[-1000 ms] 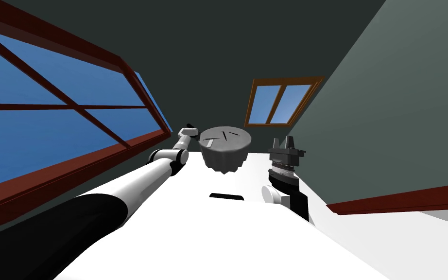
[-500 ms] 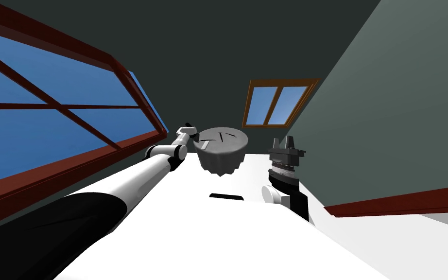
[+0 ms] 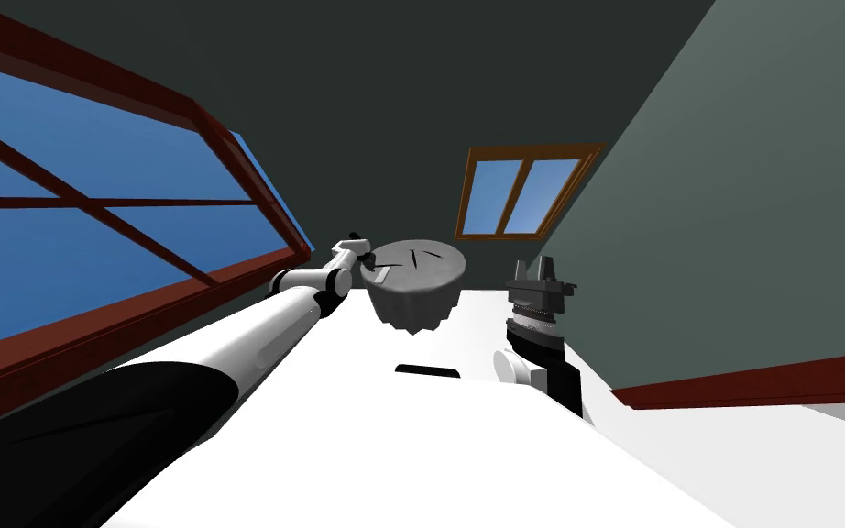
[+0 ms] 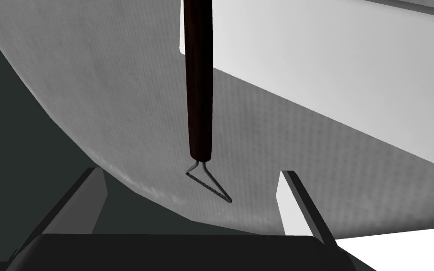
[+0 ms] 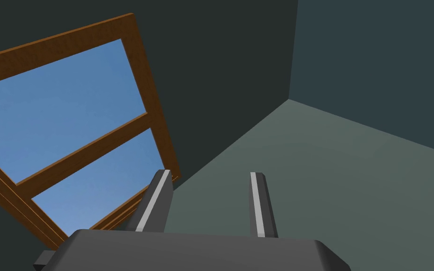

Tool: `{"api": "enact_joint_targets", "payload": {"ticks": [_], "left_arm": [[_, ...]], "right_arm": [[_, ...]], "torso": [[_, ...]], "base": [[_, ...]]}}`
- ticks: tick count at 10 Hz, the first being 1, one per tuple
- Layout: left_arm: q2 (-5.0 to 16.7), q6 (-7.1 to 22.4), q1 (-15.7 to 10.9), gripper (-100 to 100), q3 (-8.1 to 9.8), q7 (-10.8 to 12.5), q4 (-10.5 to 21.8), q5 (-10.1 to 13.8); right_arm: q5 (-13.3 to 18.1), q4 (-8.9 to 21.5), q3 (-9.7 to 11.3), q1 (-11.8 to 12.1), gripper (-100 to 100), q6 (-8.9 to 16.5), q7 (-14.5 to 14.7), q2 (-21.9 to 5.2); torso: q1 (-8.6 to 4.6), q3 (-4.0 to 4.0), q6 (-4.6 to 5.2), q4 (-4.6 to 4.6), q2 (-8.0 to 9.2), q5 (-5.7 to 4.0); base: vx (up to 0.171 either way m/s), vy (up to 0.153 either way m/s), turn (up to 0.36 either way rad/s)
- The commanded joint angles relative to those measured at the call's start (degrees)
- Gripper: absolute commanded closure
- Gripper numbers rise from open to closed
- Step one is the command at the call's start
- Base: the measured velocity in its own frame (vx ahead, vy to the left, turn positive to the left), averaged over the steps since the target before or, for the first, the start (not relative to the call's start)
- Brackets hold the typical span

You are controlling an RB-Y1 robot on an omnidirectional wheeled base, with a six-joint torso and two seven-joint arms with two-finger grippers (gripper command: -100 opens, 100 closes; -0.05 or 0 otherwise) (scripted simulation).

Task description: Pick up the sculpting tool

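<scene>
Fingers of the left gripper [image 4: 190,174] stand wide apart, one on either side of the sculpting tool [image 4: 198,94], and neither blade touches it (so far as my left wrist view lets me judge). The tool has a straight, dark brown handle, and the small triangular wire loop at its end points toward the gripper. It lies on the grey top of a round table [image 4: 93,94]. The far stretch of the handle crosses the corner of a white flat slab [image 4: 329,70] on that same top. From the head view, my left arm reaches the table's left rim. The right gripper [image 3: 537,269] hangs raised to the table's right, apart from it, with a gap between its blades and nothing in them.
</scene>
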Motion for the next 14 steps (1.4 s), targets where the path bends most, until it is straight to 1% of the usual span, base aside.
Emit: {"api": "enact_joint_targets", "payload": {"ticks": [1,3,4,5,6,7,8,9,10,11,12,13,14], "left_arm": [[-0.3,1.6,0.2,-100,0.24,0.5,1.6,0.2],[-0.1,1.8,0.3,-100,0.28,0.4,1.0,0.2],[-0.1,1.7,0.2,0,0.28,0.4,1.3,0.2],[-2.6,2.4,0.3,-100,-2.59,1.3,-0.7,1.4],[-2.6,2.4,0.3,-100,-2.71,1.3,1.7,1.4],[-2.6,2.4,0.3,-100,-2.71,1.3,-0.7,1.4],[-2.6,2.4,0.3,-100,-2.71,1.3,-0.7,1.4],[-5.1,3.0,0.4,-100,-5.48,2.3,-2.7,2.6],[-5.1,3.0,0.6,-100,-5.69,2.3,-5.5,2.6],[-5.1,3.0,0.4,-100,-5.69,2.3,-5.6,2.6],[-5.1,3.0,0.4,-100,-5.69,2.3,-2.9,2.6],[-7.6,3.6,0.4,-100,-8.49,3.3,-4.6,3.8],[-7.6,3.6,0.4,-100,-8.68,3.3,-4.6,3.8]], "right_arm": [[0.0,0.0,0.0,0.0,0,0.0,0.0,0.0],[0.0,0.0,0.0,0.0,0,0.0,0.0,0.0],[0.0,0.0,0.0,0.0,0,0.0,0.0,0.0],[0.0,0.0,0.0,0.0,0,0.0,0.0,0.0],[0.0,0.0,0.0,0.0,0,0.0,0.0,0.0],[0.0,0.0,0.0,0.0,0,0.0,0.0,0.0],[0.0,0.0,0.0,0.0,0,0.0,0.0,0.0],[0.0,0.0,0.0,0.0,0,0.0,0.0,0.0],[0.0,0.0,0.0,0.0,0,0.0,0.0,0.0],[0.0,0.0,0.0,0.0,0,0.0,0.0,0.0],[0.0,0.0,0.0,0.0,0,0.0,0.0,0.0],[0.0,0.0,0.0,0.0,0,0.0,0.0,0.0],[0.0,0.0,0.0,0.0,0,0.0,0.0,0.0]], "torso": [[0.0,0.0,0.0,0.0,0.0,0.0],[-0.01,-0.19,0.0,-0.08,-0.31,-0.01],[0.12,-0.08,-0.01,-0.04,-0.11,0.02],[0.19,0.01,0.0,0.0,0.05,0.05],[0.29,-0.02,-0.06,0.0,-0.04,0.06],[0.33,-0.07,-0.02,-0.05,-0.08,0.1],[0.27,-0.02,0.01,-0.02,-0.01,0.07],[0.24,0.03,0.01,0.0,0.09,0.07],[0.29,0.0,-0.05,0.0,0.0,0.08],[0.29,-0.04,-0.02,-0.01,-0.05,0.07],[0.26,-0.01,0.03,-0.01,0.01,0.06],[0.25,0.04,0.02,-0.01,0.1,0.07],[0.33,0.0,-0.05,-0.02,0.01,0.09]], "base": [[0.137,-0.084,-0.054],[0.092,-0.034,-0.007],[0.01,-0.004,0.001],[0.055,0.024,0.306],[0.07,0.021,0.221],[0.032,0.007,0.046],[0.006,0.001,-0.011],[0.05,0.018,0.311],[0.066,0.013,0.266],[0.032,0.006,0.023],[0.004,0.004,-0.045],[0.046,0.024,0.302],[0.062,0.014,0.274]]}}
